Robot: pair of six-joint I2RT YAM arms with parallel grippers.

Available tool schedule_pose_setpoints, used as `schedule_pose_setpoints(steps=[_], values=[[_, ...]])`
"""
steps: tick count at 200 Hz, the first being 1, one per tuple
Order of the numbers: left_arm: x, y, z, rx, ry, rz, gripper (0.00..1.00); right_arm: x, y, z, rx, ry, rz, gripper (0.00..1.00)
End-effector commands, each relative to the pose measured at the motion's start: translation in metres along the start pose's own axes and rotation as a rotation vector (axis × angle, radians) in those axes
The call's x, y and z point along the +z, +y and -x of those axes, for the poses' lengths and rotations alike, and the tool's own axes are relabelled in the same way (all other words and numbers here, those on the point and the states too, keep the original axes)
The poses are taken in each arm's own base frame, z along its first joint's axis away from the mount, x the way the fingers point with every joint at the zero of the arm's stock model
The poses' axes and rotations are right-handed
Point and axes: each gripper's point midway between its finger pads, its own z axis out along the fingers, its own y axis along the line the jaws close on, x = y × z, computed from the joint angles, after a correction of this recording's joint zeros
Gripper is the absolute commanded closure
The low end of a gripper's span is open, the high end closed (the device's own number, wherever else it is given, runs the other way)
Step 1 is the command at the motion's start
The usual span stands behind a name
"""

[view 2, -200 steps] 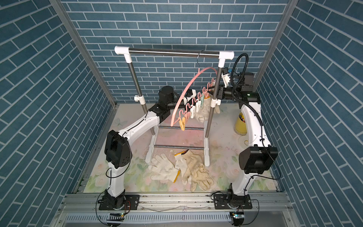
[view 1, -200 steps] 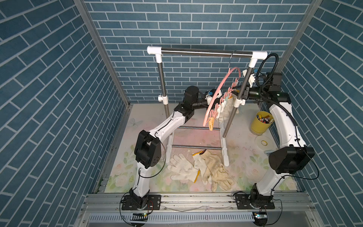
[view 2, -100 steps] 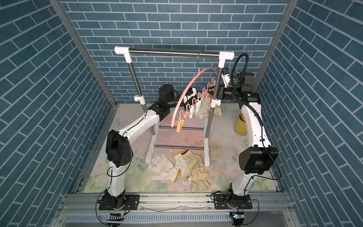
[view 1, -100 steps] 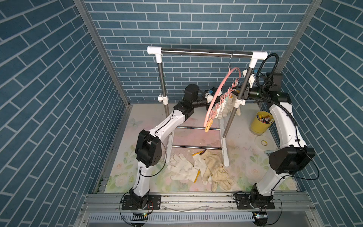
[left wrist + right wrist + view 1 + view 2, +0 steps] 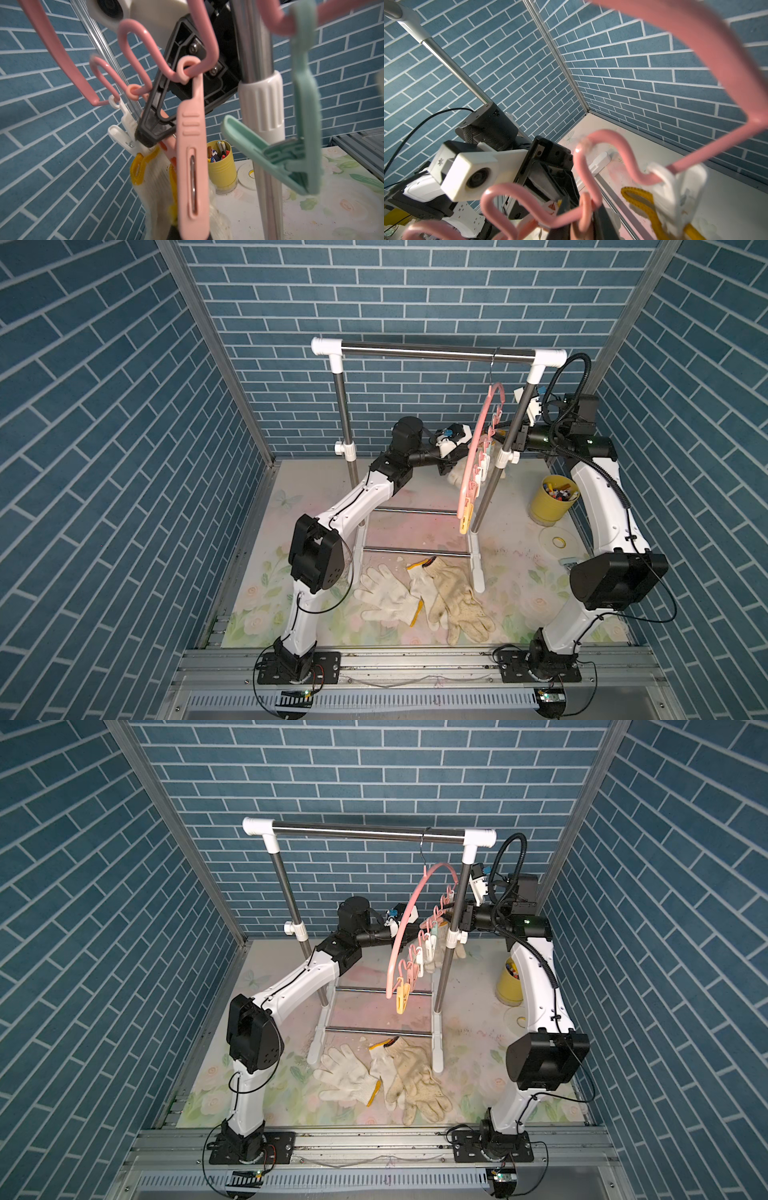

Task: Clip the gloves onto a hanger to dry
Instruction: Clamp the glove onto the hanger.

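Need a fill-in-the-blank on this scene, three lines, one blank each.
1. The hanger is ___ in colour.
2. It hangs from the top bar of the rack by its thin metal ___.
3. The gloves lying on the table have cuffs edged in ___.

Missing words: pink; hook; yellow.

Three walls [image 5: 415, 290] in blue brick pattern with pale joints, meeting at aluminium corner posts [image 5: 218, 352]. Floor mat [image 5: 519, 585] — pale floral print, soiled and speckled toward the middle. A steel-tube rack [image 5: 436, 352] with white joints stands on it; a yellow cup [image 5: 547, 508] of pens sits near one post. Light even.
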Motion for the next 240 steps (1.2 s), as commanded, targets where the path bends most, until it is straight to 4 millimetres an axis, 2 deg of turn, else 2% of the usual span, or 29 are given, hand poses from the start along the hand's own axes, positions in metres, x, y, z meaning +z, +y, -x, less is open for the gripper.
schedule_pose_setpoints(steps=[1, 55, 104, 137, 157, 172, 194, 240], values=[[-0.004, -0.002, 0.045, 0.063, -0.086, -0.009, 1.0, 0.004, 0.013, -0.017, -0.047, 0.043, 0.038, 0.95], [-0.005, 0.001, 0.05, 0.07, -0.091, 0.004, 1.0, 0.004, 0.012, -0.023, -0.056, 0.055, 0.022, 0.95], [-0.008, -0.001, 0.063, 0.091, -0.111, -0.011, 1.0, 0.004, 0.005, -0.027, -0.058, 0.068, -0.007, 0.95], [-0.008, -0.005, 0.064, 0.089, -0.114, -0.026, 1.0, 0.005, 0.0, -0.028, -0.06, 0.071, -0.027, 0.94], [-0.008, -0.005, 0.06, 0.085, -0.109, -0.023, 1.0, 0.004, -0.001, -0.026, -0.062, 0.069, -0.039, 0.88], [-0.007, -0.005, 0.058, 0.082, -0.104, -0.018, 1.0, 0.003, 0.0, -0.025, -0.065, 0.066, -0.045, 0.73], [-0.006, -0.002, 0.054, 0.077, -0.095, -0.005, 0.99, 0.001, 0.002, -0.023, -0.073, 0.061, -0.053, 0.6], [-0.007, 0.008, 0.045, 0.064, -0.061, 0.062, 0.88, -0.005, 0.001, -0.015, -0.079, 0.032, -0.091, 0.49]])
